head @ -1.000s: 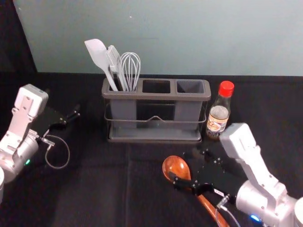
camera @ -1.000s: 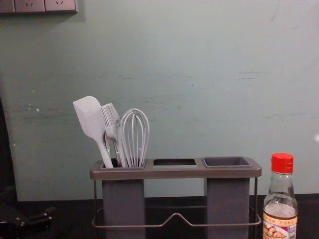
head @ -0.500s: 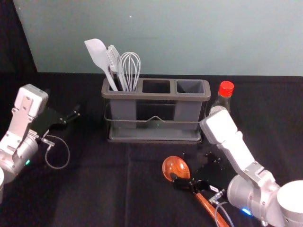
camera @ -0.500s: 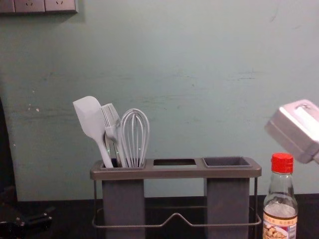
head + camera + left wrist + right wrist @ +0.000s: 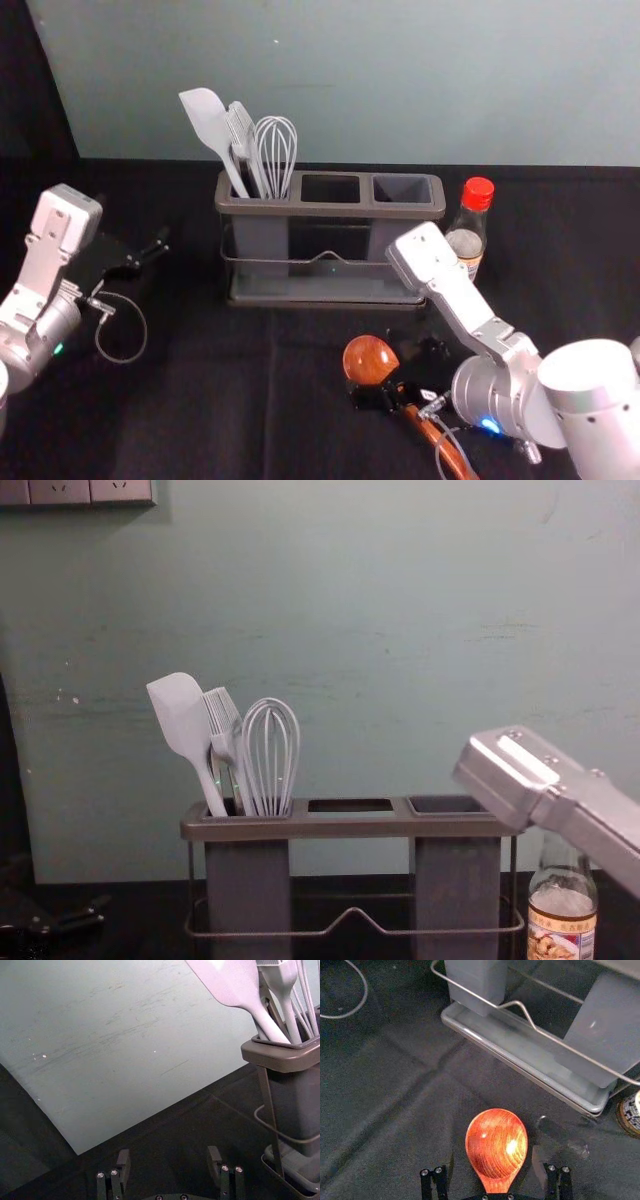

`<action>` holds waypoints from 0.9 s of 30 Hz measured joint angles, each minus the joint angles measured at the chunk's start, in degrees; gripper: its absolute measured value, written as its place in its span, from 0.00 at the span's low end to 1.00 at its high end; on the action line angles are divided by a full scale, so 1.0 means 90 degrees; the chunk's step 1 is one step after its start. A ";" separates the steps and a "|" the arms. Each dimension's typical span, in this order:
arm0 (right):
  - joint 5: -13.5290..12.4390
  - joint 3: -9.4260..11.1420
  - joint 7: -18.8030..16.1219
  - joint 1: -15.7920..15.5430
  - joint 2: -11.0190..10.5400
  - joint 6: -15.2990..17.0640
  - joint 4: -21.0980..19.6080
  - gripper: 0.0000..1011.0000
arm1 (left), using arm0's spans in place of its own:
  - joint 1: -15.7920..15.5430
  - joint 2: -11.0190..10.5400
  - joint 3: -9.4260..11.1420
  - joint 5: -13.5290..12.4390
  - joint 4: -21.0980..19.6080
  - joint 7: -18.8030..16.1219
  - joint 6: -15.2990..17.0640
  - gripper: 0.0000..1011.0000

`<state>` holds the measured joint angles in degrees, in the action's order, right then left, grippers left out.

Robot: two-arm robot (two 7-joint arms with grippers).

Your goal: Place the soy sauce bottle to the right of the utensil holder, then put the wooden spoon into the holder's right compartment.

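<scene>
And the right arm (image 5: pixel 455 295) is swung inward, spoon (image 5: pixel 370 359) straddled lower centre in the head view by the open right gripper (image 5: pixel 493 1152); bottle (image 5: pixel 467 243) already right of holder (image 5: pixel 330 209), grasp needed; left gripper (image 5: pixel 169 1154) parked open, far left

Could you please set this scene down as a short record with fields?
Holder: upright
Left compartment: spatula, brush, whisk
Soy sauce bottle: standing right of the holder
Wooden spoon: in front of the holder, not yet in it
Right claw: open, fingers either side of the spoon
Left claw: open, left of the holder
</scene>
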<state>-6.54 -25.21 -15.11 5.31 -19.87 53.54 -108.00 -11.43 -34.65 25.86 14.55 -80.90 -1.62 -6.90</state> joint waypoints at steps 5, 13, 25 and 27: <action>0.0080 -0.0049 -0.0047 0.0174 0.0111 0.0166 0.0200 0.99 | 0.0000 0.0000 0.0000 0.0000 0.0000 0.0000 0.0000 0.99; 0.0217 -0.0075 -0.0076 0.0312 0.0314 0.0210 0.0438 0.99 | 0.0000 0.0000 0.0000 0.0000 0.0000 0.0000 0.0000 0.99; 0.0383 0.0049 -0.0032 0.0240 0.0547 -0.0003 0.0600 0.99 | 0.0000 0.0000 0.0000 0.0000 0.0000 0.0000 0.0000 0.99; 0.0412 0.0059 -0.0036 0.0231 0.0576 -0.0024 0.0613 0.99 | 0.0000 0.0000 0.0000 0.0000 0.0000 0.0000 0.0000 0.99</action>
<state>-2.83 -24.68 -15.43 7.39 -14.69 53.32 -102.48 -11.43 -34.65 25.86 14.55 -80.90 -1.62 -6.90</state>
